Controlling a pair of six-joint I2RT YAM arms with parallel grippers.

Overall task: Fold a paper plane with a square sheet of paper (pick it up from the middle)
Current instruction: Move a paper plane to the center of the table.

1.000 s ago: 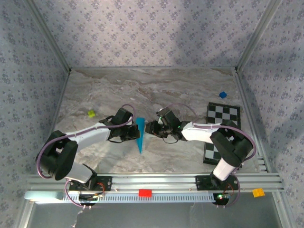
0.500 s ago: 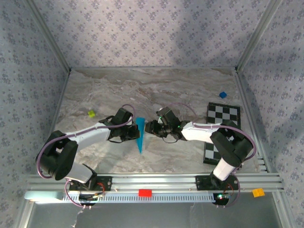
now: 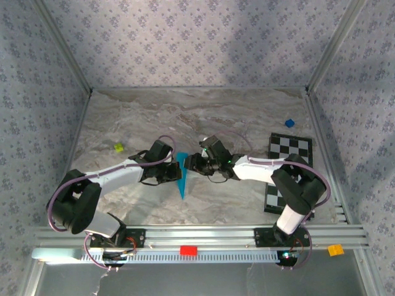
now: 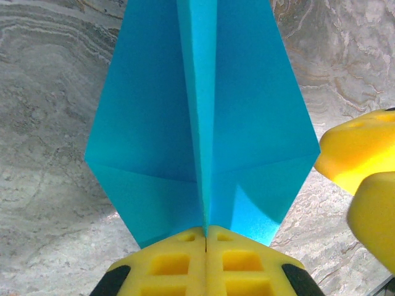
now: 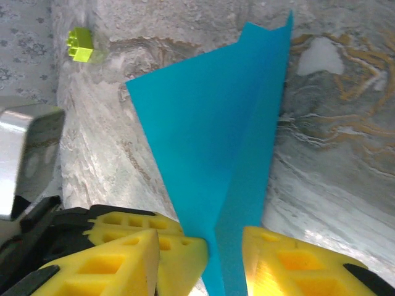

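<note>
The square sheet of paper stands folded as a slim cyan paper plane [image 3: 181,179], point toward the near edge of the table. In the left wrist view its wings [image 4: 154,123] spread either side of a raised centre crease. My left gripper [image 4: 205,233] is shut on that crease about midway along, and comes in from the left [image 3: 173,175]. My right gripper [image 3: 189,163] comes from the right. It is open, its yellow fingers [image 5: 296,262] astride the folded paper [image 5: 222,142] and right beside the left gripper's fingers [image 5: 142,225].
A black-and-white checkered board [image 3: 290,169] lies at the right, with a tiny dark blue cube [image 3: 289,123] behind it. A lime block [image 3: 118,147] sits at the left. Red [image 3: 188,250] and orange [image 3: 335,250] blocks rest on the front rail.
My right gripper has slid left, up to the paper, and its jaws have parted slightly. The left gripper and the paper have stayed put.
</note>
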